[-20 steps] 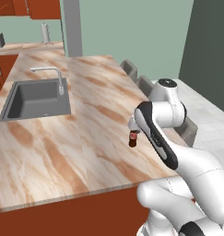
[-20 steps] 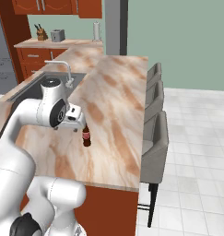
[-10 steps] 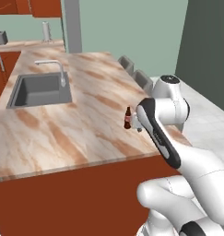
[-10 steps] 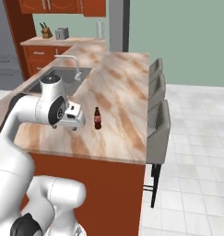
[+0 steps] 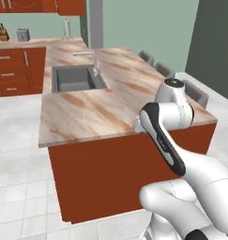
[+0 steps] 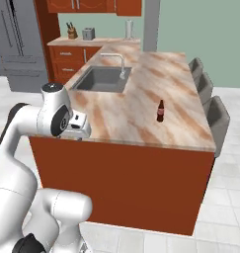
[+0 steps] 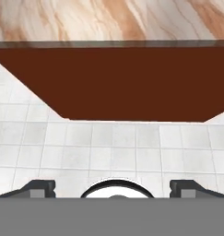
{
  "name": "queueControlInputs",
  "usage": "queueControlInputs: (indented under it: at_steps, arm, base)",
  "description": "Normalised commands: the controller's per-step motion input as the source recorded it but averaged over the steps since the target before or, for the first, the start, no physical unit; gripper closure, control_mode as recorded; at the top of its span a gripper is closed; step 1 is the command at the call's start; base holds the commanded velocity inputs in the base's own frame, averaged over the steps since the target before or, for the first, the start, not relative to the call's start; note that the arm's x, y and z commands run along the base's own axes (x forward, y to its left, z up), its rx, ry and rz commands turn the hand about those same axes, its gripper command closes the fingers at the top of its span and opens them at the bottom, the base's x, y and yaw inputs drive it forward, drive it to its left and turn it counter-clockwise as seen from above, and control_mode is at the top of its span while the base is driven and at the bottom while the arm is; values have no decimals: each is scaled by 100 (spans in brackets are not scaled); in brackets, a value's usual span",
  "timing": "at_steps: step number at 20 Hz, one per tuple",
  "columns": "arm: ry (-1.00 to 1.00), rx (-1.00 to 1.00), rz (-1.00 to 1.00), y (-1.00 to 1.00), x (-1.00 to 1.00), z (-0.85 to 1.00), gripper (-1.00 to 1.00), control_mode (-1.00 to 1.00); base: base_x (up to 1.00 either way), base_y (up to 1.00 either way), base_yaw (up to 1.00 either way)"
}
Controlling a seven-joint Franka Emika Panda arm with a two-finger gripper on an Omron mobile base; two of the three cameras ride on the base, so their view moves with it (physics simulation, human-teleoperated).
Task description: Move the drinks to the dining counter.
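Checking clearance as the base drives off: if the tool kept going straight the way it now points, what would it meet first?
Probably the white tiled floor before the counter's red-brown side panel. The open tool holds nothing; depth is uncertain.

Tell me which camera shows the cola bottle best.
The right base view: the cola bottle stands upright in plain sight on the dining counter, near the chairs' side. In the left base view the arm covers that spot, and the hand view catches just counter edge and floor.

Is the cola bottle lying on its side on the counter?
No, the cola bottle stands upright on the dining counter, near the chairs.
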Motion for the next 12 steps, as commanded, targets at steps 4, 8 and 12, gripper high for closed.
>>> queueControlInputs:
  at_steps: [4,8,12]
  arm:
    - [0,0,0,0,0,0,-100,100]
    - [0,0,0,0,0,0,-100,100]
    - [0,0,0,0,0,0,-100,100]
  base:
    - [-10,100,0]
    - [0,100,0]
    - [10,100,0]
